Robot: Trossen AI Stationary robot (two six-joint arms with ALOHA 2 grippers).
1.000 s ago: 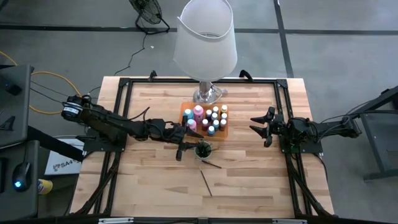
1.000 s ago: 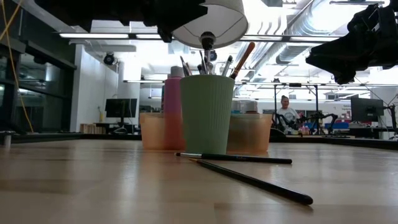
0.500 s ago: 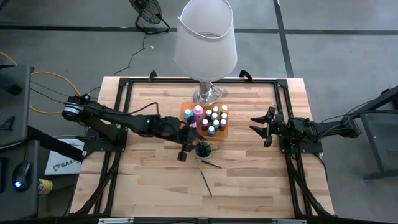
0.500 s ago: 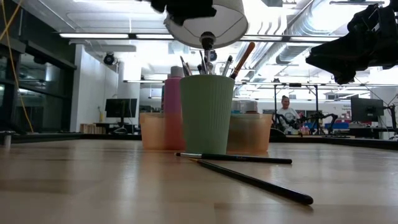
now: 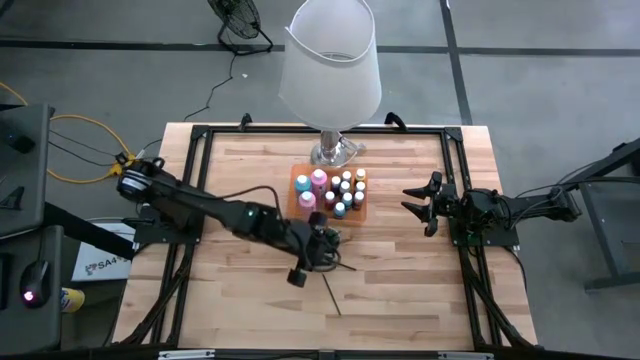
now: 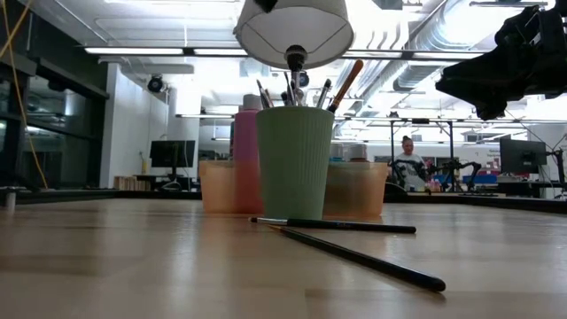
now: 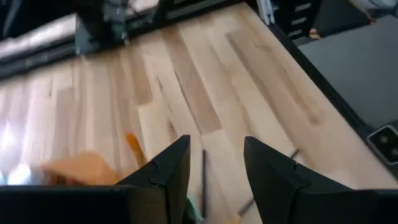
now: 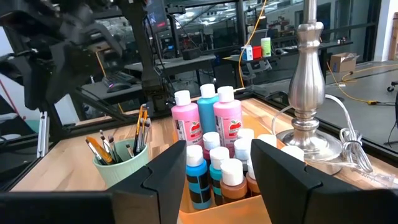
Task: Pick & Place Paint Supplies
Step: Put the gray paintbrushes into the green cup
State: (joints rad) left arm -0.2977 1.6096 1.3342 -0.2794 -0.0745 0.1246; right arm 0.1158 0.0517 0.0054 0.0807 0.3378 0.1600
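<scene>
Wooden table carries an orange tray of paint bottles near centre, with a green cup of brushes just nearer. We note two loose brushes lying nearer still. Left gripper hovers over the cup, fingers apart, empty. Right gripper waits right, fingers apart. Lamp stands beyond the tray.

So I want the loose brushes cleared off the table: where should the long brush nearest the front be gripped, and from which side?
Probably from straight above, fingers across its thin handle near mid-length. The long brush lies flat on the bare table, clear of the green cup, so only its sides are open to pinch.
</scene>
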